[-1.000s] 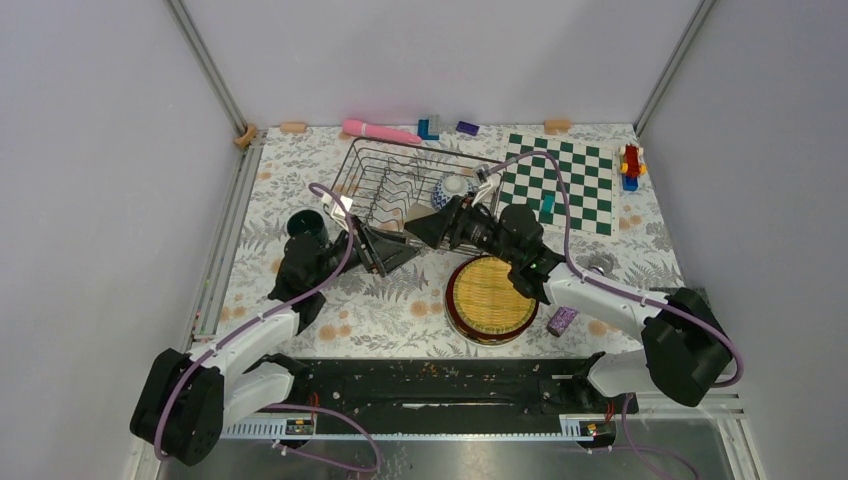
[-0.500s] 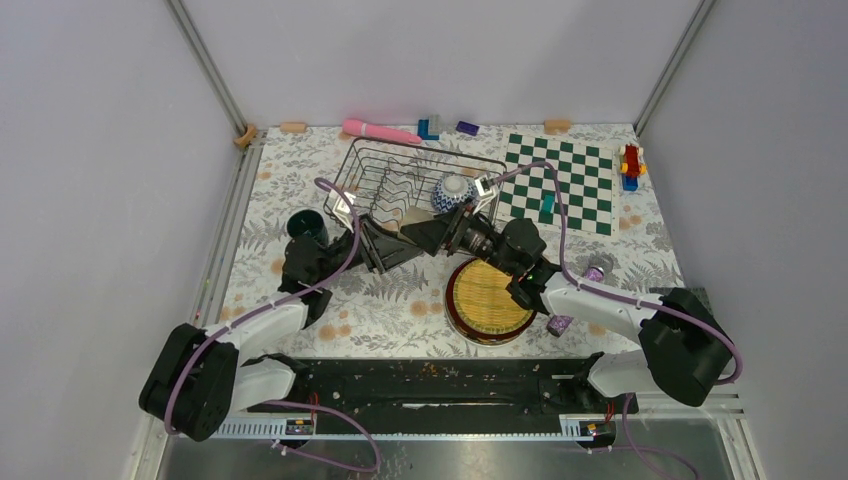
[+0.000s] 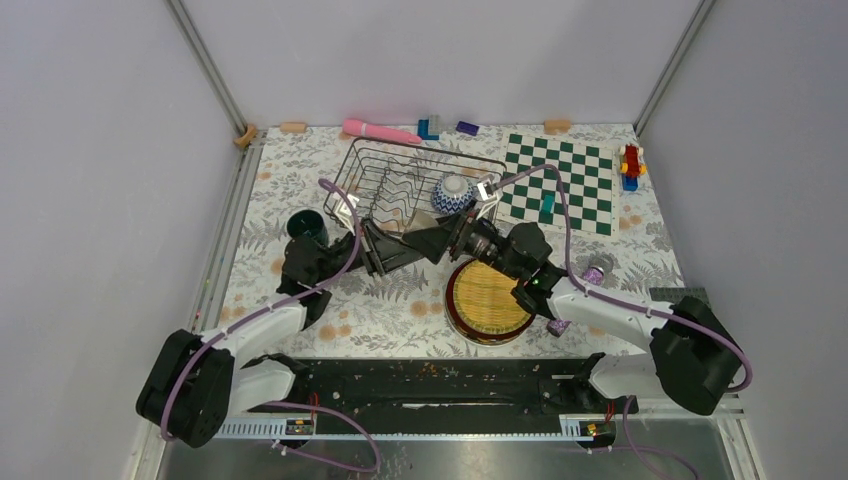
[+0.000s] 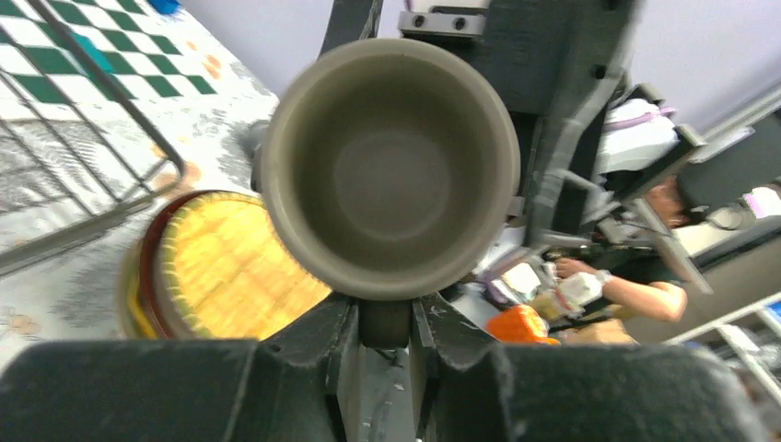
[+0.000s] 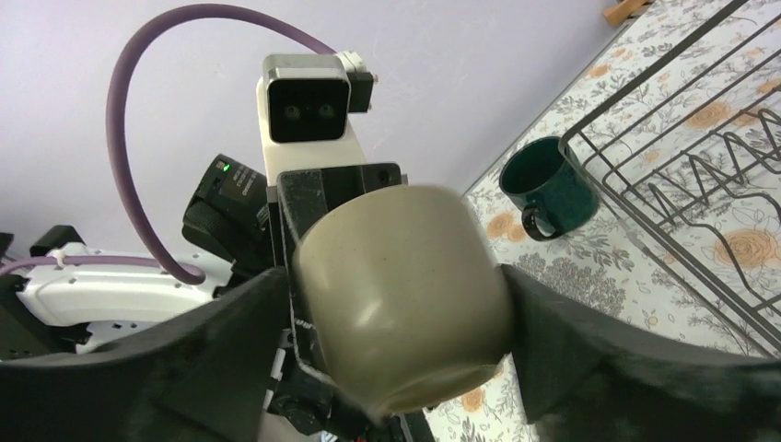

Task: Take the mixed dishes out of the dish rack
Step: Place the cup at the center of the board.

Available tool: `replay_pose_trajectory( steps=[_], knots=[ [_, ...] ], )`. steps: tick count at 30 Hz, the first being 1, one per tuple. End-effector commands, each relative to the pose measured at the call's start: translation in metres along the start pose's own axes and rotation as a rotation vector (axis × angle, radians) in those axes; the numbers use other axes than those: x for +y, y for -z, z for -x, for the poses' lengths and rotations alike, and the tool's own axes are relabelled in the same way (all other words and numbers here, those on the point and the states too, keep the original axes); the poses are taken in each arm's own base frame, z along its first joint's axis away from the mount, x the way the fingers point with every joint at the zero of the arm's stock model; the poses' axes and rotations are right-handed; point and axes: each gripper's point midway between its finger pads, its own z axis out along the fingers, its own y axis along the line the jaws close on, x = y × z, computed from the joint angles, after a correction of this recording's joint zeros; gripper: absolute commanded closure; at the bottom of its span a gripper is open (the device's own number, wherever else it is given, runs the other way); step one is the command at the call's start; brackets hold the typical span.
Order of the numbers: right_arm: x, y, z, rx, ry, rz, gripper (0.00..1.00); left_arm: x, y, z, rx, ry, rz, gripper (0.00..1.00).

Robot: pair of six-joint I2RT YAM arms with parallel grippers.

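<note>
The small olive cup (image 3: 409, 231) hangs in the air between both grippers, just in front of the dish rack (image 3: 420, 150). My right gripper (image 5: 398, 318) is opening around the cup (image 5: 405, 285), with its wide fingers against the cup's sides. My left gripper (image 4: 385, 324) is shut on the cup (image 4: 391, 170), pinching its handle below the mouth, which faces that camera. A patterned bowl (image 3: 453, 193) lies in the rack. The dark green mug (image 3: 305, 224) stands left of the rack. The yellow woven-look plate (image 3: 490, 297) lies on top of a plate stack under the right arm.
The green-and-white chessboard (image 3: 560, 180) lies right of the rack, with a teal piece on it. A purple cylinder (image 3: 596, 272) lies near the right arm. A pink object (image 3: 380, 130) and small blocks lie along the back edge. Rack wires (image 5: 681, 157) run close to the cup.
My left gripper has closed from wide open onto the cup's handle. The right arm has edged slightly back, its gripper now opening around the cup.
</note>
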Motion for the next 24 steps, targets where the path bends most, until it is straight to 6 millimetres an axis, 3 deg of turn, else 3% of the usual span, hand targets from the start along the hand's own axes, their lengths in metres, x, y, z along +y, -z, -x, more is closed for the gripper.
replay_pose_trajectory(
  steps=[1, 10, 19, 24],
  knots=[
    [0.035, 0.009, 0.013, -0.031, 0.021, 0.069, 0.01, 0.015, 0.0, 0.021, -0.075, -0.209, 0.109, 1.0],
    [0.017, 0.035, 0.032, -0.145, 0.061, -0.067, 0.0, 0.049, 0.029, 0.033, -0.126, -0.399, 0.42, 1.0],
    [-0.011, 0.069, 0.043, -0.242, 0.096, -0.236, 0.0, 0.112, 0.091, 0.074, -0.396, -0.293, 0.936, 1.0],
    [-0.019, 0.079, 0.043, -0.26, 0.097, -0.273, 0.0, 0.141, 0.127, 0.08, -0.511, -0.217, 1.173, 1.0]
  ],
)
